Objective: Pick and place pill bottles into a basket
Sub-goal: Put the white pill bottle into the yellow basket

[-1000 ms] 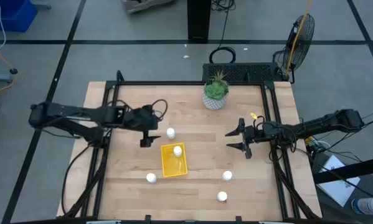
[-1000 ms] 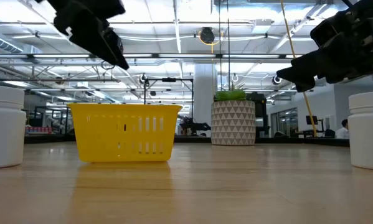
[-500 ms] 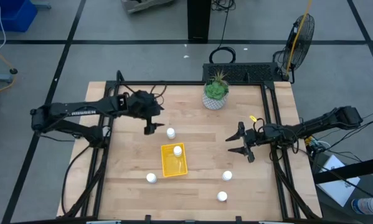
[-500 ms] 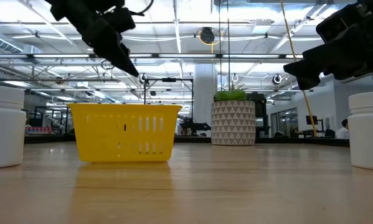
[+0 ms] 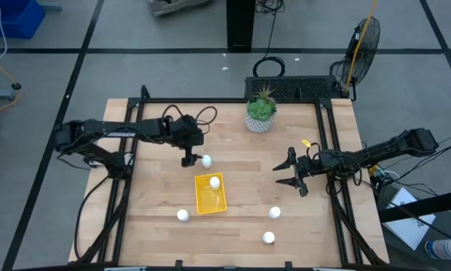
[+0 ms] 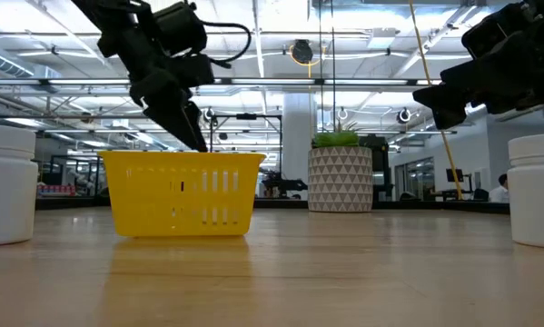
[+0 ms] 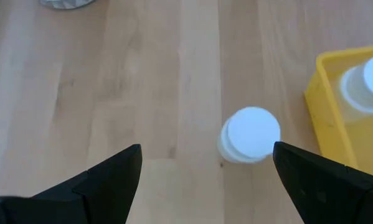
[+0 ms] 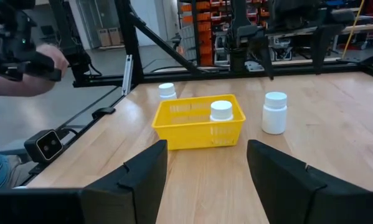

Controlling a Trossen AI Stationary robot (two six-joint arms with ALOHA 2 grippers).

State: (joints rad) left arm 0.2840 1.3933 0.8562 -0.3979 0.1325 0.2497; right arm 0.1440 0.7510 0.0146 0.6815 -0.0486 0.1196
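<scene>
The yellow basket (image 5: 210, 193) lies mid-table and holds one white pill bottle (image 5: 214, 181). Another bottle (image 5: 206, 160) stands upright on its base just beyond the basket; it shows in the left wrist view (image 7: 250, 134) between my open fingers. My left gripper (image 5: 187, 159) hangs open above the table, just left of that bottle. Three more bottles stand on the table: near left (image 5: 182, 215), near right (image 5: 274, 213) and nearest (image 5: 268, 238). My right gripper (image 5: 291, 170) is open above the table's right part, facing the basket (image 8: 198, 122).
A white patterned pot with a green plant (image 5: 260, 115) stands at the far edge. Black frame rails run along the table's left and right sides. A person's arm (image 8: 24, 78) shows beyond the table in the right wrist view. Bare wood lies between basket and right gripper.
My left gripper has moved toward the table's right and a little toward its far edge, from beside the basket's left to close beside the bottle beyond the basket, and has come lower. My right gripper has hardly shifted. No bottle has moved.
</scene>
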